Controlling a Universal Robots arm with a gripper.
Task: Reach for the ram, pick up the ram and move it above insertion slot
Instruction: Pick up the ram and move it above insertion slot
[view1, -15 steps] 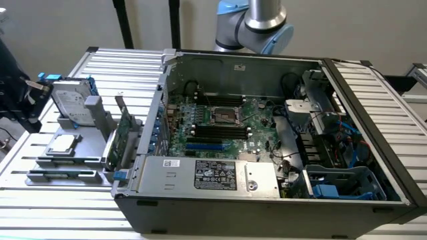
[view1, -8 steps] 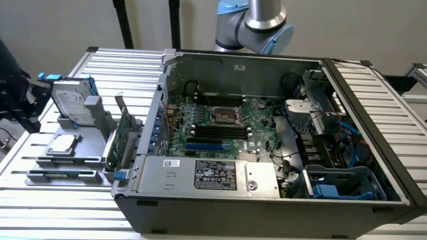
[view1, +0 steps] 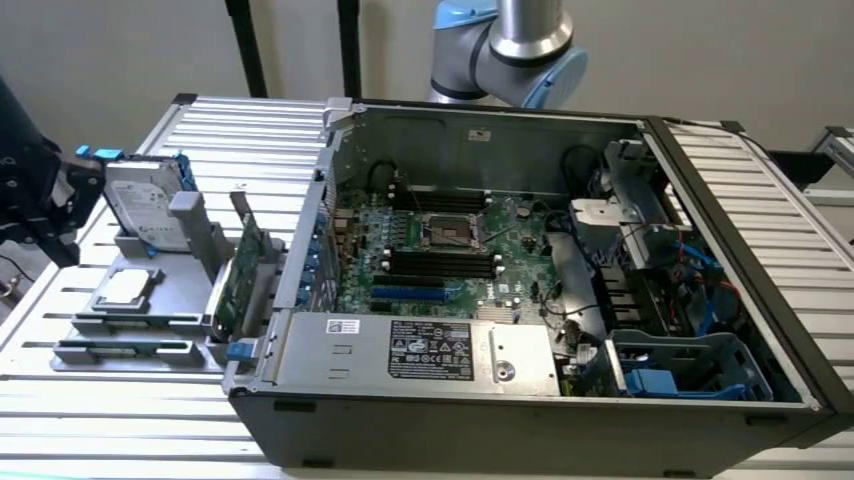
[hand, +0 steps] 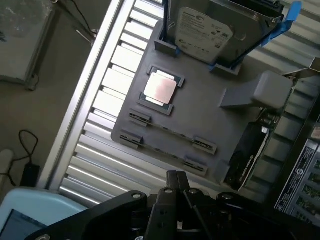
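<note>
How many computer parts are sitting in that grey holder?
4. The hard drive stands at one end, the CPU lies flat beside it, the ram lies on edge past the CPU, and the card stands beside the case. None seems hidden.

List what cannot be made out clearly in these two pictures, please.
1. Tool, wrist view: its body is cut off by the picture's edge.
2. Ram, exterior view: too small to count its chips.
3. Insertion slot, exterior view: the end clips are too small to tell whether they are open or closed.
4. Hard drive, wrist view: the label print is too small to read, and one end is cut off by the edge.
</note>
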